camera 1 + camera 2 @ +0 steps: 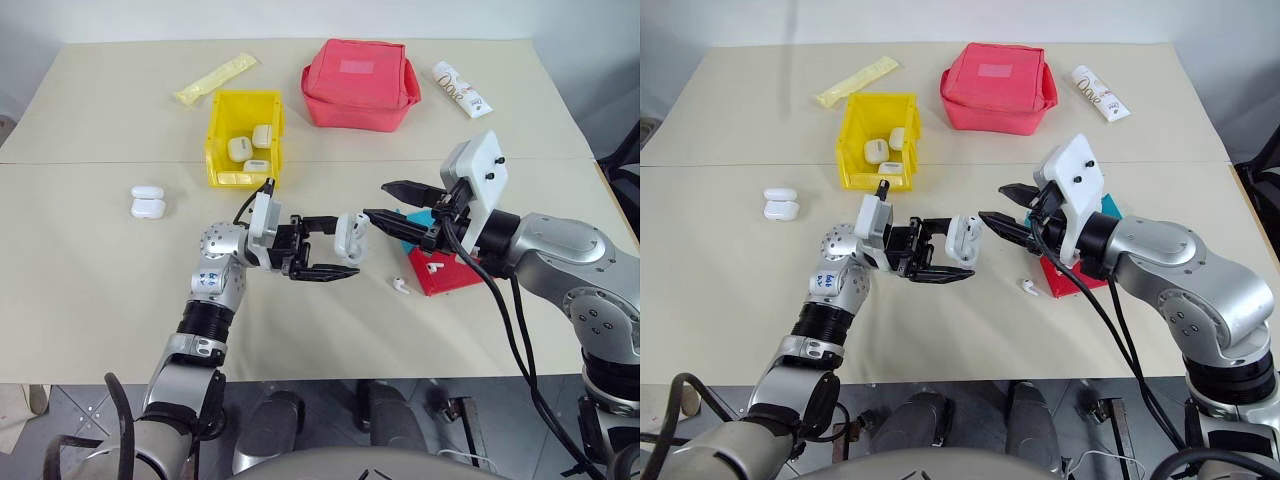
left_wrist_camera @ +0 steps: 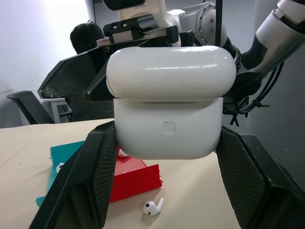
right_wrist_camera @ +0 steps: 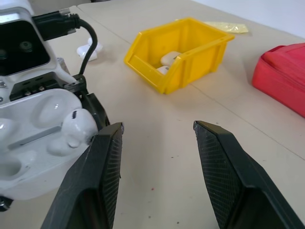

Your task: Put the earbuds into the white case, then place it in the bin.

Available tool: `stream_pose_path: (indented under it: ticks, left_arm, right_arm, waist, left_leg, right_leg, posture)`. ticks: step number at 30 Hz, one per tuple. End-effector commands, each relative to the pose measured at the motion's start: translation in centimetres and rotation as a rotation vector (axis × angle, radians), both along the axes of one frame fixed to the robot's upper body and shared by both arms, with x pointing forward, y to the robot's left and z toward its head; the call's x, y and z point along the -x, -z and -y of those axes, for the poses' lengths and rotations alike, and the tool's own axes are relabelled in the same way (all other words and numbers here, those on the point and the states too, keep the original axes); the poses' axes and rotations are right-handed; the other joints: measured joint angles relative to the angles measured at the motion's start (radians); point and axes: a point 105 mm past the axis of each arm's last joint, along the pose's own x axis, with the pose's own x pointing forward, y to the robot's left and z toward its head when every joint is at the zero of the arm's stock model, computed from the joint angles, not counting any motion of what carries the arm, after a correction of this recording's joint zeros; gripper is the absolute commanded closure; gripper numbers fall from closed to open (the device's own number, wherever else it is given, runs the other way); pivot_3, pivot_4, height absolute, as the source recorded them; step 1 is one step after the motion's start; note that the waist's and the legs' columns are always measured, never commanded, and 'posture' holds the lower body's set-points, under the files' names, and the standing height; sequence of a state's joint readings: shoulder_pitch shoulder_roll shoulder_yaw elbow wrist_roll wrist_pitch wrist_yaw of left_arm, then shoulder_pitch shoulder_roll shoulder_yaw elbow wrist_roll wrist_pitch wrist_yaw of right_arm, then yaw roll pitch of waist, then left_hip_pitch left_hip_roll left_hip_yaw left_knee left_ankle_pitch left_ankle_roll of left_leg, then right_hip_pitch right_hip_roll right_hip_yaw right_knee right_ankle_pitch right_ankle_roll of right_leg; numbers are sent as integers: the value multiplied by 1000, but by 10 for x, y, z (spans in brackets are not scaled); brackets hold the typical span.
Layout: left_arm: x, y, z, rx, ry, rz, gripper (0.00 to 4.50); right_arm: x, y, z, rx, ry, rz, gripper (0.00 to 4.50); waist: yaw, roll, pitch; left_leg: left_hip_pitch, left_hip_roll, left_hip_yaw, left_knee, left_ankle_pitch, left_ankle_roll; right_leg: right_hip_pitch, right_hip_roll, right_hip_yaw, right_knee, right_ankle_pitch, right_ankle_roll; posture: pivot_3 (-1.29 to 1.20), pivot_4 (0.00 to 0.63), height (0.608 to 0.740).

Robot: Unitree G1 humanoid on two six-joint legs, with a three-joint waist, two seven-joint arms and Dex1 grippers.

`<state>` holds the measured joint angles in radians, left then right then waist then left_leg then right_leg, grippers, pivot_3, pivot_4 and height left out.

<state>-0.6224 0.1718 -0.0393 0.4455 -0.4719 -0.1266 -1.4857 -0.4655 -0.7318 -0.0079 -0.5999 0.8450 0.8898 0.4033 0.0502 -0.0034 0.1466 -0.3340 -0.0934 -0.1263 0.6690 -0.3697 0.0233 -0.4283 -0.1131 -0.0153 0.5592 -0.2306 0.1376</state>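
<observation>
Two robot arms meet over a beige table, the left one holding up an open earbud case.

Head view: the left gripper (image 1: 335,257) clamps the small glossy white case (image 1: 351,234) above the table (image 1: 100,290); the right gripper (image 1: 376,203), fingers apart and empty, is just beside it. One tiny white earbud (image 1: 400,285) lies near a red-and-teal tray (image 1: 447,275). The yellow plastic bin (image 1: 222,128) holds three cases. Left wrist view: the case's lid is up. Right wrist view: one earbud sits in its socket.

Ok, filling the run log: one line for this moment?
left gripper: shut on white case, lid open | right gripper: open, empty, beside case | one earbud on table | bin: holds cases
</observation>
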Motion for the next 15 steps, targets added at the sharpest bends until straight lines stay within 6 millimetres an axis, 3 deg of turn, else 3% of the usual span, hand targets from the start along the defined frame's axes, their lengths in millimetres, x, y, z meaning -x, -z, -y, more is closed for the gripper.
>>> stream_pose_path:
  ticks: [1, 15]
  left_arm:
    - [-2, -12, 2, 22, 4, 46, 1744]
    - [-4, -11, 2, 19, -8, 35, 1744]
  right_arm:
    - [8, -16, -5, -16, -34, 62, 2062]
    - [12, -19, -8, -6, -51, 66, 2062]
  waist:
    - [0, 0, 0]
    - [0, 0, 0]
  left_leg:
    - [0, 0, 0, 0, 0, 0]
    - [0, 0, 0, 0, 0, 0]
  right_leg:
    - [0, 0, 0, 0, 0, 0]
    - [0, 0, 0, 0, 0, 0]
  posture:
    - [0, 150, 740]
    - [0, 150, 740]
